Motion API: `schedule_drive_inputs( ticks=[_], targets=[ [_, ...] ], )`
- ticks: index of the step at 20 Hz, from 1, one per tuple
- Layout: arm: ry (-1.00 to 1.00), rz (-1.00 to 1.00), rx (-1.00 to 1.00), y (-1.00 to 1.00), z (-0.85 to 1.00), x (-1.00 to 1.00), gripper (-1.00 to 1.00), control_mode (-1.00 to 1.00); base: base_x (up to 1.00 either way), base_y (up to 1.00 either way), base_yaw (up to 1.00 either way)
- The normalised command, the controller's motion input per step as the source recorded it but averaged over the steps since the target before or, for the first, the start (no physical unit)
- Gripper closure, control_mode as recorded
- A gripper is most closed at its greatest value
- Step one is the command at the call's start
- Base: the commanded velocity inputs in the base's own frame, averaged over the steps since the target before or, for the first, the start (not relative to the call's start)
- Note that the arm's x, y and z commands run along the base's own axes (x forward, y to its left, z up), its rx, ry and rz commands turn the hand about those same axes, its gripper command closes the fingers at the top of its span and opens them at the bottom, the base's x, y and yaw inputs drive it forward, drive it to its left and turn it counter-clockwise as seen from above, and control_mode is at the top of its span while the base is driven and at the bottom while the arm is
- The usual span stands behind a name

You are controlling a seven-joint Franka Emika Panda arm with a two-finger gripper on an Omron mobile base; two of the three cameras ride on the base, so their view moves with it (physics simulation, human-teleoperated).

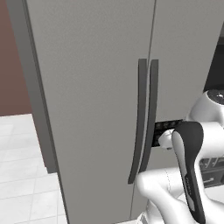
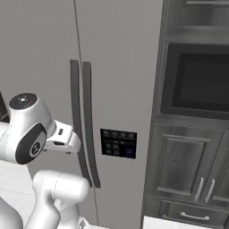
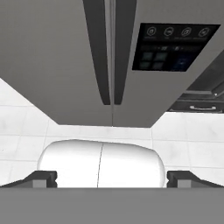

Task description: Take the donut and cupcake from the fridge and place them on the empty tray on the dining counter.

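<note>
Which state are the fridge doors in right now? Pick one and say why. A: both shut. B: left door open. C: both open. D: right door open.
A: both doors of the fridge sit flush, and the two dark handles hang side by side along the closed centre seam.

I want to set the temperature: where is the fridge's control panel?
The control panel sits on the fridge's right door, just right of the two door handles near their lower ends, left of the dark cabinets.

A rendered home kitchen.
A tall grey two-door fridge (image 1: 100, 100) with its control panel (image 2: 118, 143), a built-in oven (image 2: 199, 80) in dark wood cabinets (image 2: 188, 170), white floor tiles (image 1: 22, 166).
</note>
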Motion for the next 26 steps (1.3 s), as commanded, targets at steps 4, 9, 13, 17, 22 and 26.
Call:
schedule_drive_inputs(
  ticks=[4,9,13,17,22,26],
  targets=[
    [0.0,0.0,0.0,0.0,0.0,0.0,-1.0,1.0,-0.34,0.0,0.0],
    [0.0,0.0,0.0,0.0,0.0,0.0,-1.0,1.0,-0.35,0.0,0.0],
    [0.0,0.0,0.0,0.0,0.0,0.0,-1.0,1.0,-0.33,0.0,0.0],
    [0.0,0.0,0.0,0.0,0.0,0.0,-1.0,1.0,-0.4,0.0,0.0],
    [0.0,0.0,0.0,0.0,0.0,0.0,-1.0,1.0,-0.4,0.0,0.0],
    [0.0,0.0,0.0,0.0,0.0,0.0,-1.0,1.0,-0.42,0.0,0.0]
  ],
)
